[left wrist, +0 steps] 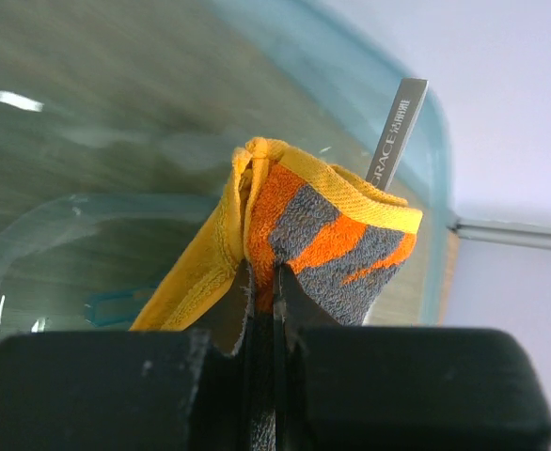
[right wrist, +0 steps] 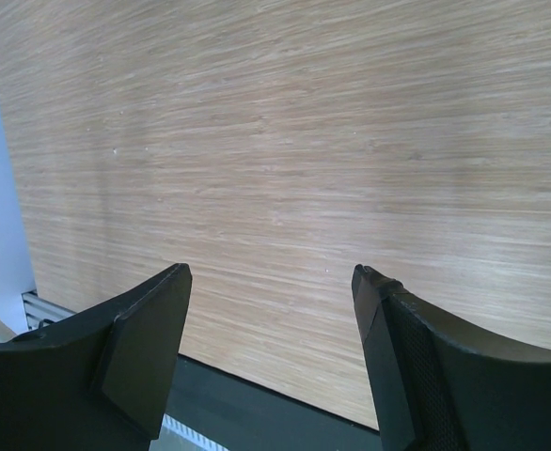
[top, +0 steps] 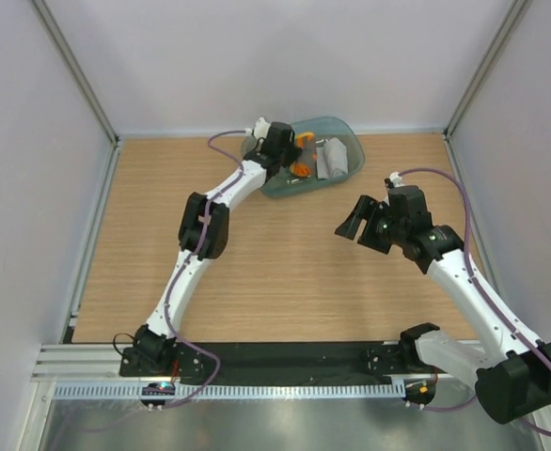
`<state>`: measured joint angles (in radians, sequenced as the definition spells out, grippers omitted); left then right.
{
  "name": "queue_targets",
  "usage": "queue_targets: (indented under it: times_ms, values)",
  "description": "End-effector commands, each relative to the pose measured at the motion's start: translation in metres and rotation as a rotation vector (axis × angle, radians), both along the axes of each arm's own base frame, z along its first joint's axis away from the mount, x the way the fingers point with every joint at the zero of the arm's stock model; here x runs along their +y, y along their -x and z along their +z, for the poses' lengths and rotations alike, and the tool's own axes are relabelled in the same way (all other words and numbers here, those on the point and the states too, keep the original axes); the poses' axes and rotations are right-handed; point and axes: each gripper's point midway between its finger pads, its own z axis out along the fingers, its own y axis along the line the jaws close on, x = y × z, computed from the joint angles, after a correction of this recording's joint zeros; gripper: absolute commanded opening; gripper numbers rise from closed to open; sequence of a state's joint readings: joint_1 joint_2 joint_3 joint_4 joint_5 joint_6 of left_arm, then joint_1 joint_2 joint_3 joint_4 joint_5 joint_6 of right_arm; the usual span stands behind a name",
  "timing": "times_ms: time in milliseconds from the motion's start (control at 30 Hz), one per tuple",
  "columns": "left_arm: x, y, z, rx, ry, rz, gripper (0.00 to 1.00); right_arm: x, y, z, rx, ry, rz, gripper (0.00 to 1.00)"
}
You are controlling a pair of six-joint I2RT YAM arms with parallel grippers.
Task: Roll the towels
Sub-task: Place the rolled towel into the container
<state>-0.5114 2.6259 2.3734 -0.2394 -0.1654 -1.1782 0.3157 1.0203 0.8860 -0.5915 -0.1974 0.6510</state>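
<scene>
Fingers (left wrist: 228, 324) of the left gripper (left wrist: 274, 287) are pinched tight on a bunched fold of the yellow-orange towel (left wrist: 332, 225), inside the teal tray (top: 346, 132) at the far side of the tabletop (top: 257, 272). The right gripper (right wrist: 271, 274) hangs over bare tabletop well apart from the tray. Its fingers are spread wide with nothing between them.

Progress: judged from this view, the task is near its end. Both towels are within the tray. The grey towel (top: 332, 158) lies just to the right of the held one. What appears to be left is to settle the held towel beside the grey one in the tray and let go.

Orientation: the yellow-orange towel is crumpled, with its hemmed edge peaking away from the fingers and a loose flap trailing down to the left in the left wrist view. In this state it has no clear long axis. The grey towel is a compact bundle, and in the top view its long axis runs roughly from the far wall towards the arms. Whether it is rolled, folded or merely bunched cannot be told.
</scene>
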Motion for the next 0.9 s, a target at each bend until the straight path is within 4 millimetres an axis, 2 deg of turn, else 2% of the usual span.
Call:
queue_targets:
  times_ms: [0,67,100,133,300,367,433,467,500,533,600,633,667,700,767,833,867]
  values:
    - [-0.014,-0.003,-0.009,-0.020,0.017,0.067,0.00,-0.006,0.004,0.007,-0.025,0.028,0.004,0.76]
    - [-0.021,-0.004,-0.026,-0.012,0.036,0.075,0.00,-0.008,0.005,0.005,-0.020,0.038,0.003,0.76]
    - [-0.024,-0.005,-0.024,-0.023,0.049,0.084,0.00,-0.009,0.007,0.003,-0.014,0.045,0.001,0.77]
    - [-0.026,-0.005,-0.037,-0.007,0.050,0.091,0.01,-0.010,0.007,0.003,-0.015,0.050,0.000,0.77]
    - [-0.045,-0.001,-0.052,0.013,0.157,0.104,0.00,-0.011,0.008,-0.006,0.007,0.064,0.002,0.77]
    - [-0.047,0.000,-0.058,0.030,0.173,0.108,0.02,-0.011,0.007,-0.010,0.016,0.066,0.004,0.77]
    - [-0.047,0.004,-0.064,0.049,0.177,0.112,0.10,-0.010,0.006,-0.011,0.016,0.062,0.004,0.77]
    - [-0.046,0.003,-0.055,0.038,0.190,0.115,0.14,-0.009,0.006,-0.013,0.023,0.062,0.006,0.77]
    - [-0.044,0.004,-0.057,0.041,0.190,0.116,0.20,-0.010,0.006,-0.013,0.025,0.061,0.003,0.77]
    - [-0.039,0.006,-0.063,0.056,0.180,0.121,0.30,-0.009,0.006,-0.013,0.026,0.060,0.004,0.77]
    - [-0.036,0.006,-0.054,0.052,0.189,0.118,0.39,-0.009,0.006,-0.014,0.027,0.059,0.007,0.77]
    - [-0.033,0.008,-0.058,0.064,0.184,0.115,0.46,-0.009,0.005,-0.014,0.024,0.060,0.004,0.77]
    - [-0.030,0.008,-0.057,0.066,0.186,0.114,0.48,-0.010,0.004,-0.013,0.022,0.063,-0.003,0.77]
    - [-0.029,0.008,-0.046,0.056,0.196,0.112,0.52,-0.010,0.003,-0.014,0.021,0.067,-0.001,0.77]
    - [-0.022,0.009,-0.049,0.068,0.192,0.114,0.53,-0.012,0.002,-0.012,0.017,0.078,-0.009,0.77]
    - [-0.018,0.011,-0.034,0.057,0.200,0.114,0.55,-0.014,0.001,-0.010,0.012,0.087,-0.011,0.77]
    - [-0.012,0.013,-0.040,0.073,0.190,0.121,0.55,-0.015,0.002,-0.010,0.012,0.092,-0.012,0.77]
